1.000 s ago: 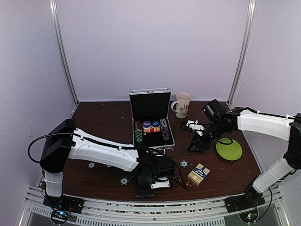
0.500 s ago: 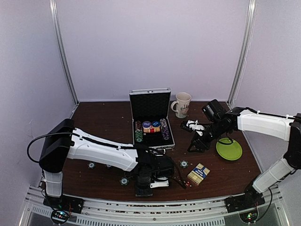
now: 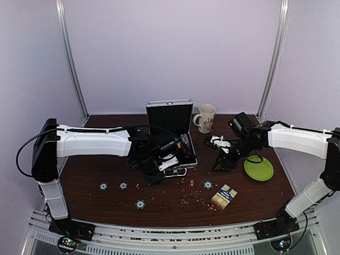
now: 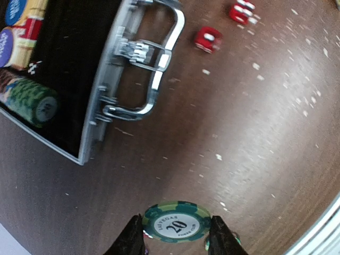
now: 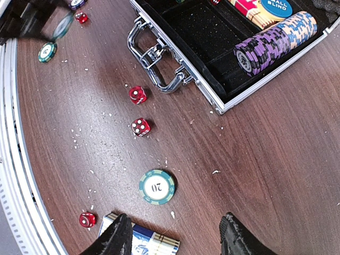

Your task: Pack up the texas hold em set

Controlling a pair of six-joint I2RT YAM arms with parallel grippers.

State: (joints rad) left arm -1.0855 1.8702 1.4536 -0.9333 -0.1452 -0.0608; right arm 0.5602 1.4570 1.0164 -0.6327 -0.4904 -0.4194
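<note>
The aluminium case (image 3: pixel 170 118) stands open at the middle of the table (image 3: pixel 106 133), toward its far side. The lid is upright and the metal handle (image 4: pixel 154 79) faces the arms. The black-lined tray holds chip stacks lying on their sides: a green stack (image 4: pixel 34 101) at the front left corner and a purple stack (image 5: pixel 271 45) along the right wall.

The left gripper (image 4: pixel 175 237) pinches a held chip (image 4: pixel 175 224), green and marked 20, by its rim between both fingers. It is above bare table near the handle.

A first die (image 5: pixel 137 94) and a second die (image 5: pixel 141 126), both red, lie on the table just in front of the handle.

The right gripper (image 5: pixel 172 236) is spread wide with nothing between its fingers, over the table to the right front of the case. Below it lie a loose chip (image 5: pixel 156 187) marked 20, a third die (image 5: pixel 86 219) and the card box (image 5: pixel 141 240), blue and tan, near the front edge.

Three further chips lie well apart from the case at front left: a left chip (image 3: pixel 103 186), a middle chip (image 3: pixel 123 185) and a near chip (image 3: pixel 140 204).

A cream mug (image 3: pixel 205 118) stands just right of the lid. A green plate (image 3: pixel 258 168) lies at the right of the table, near the right gripper
</note>
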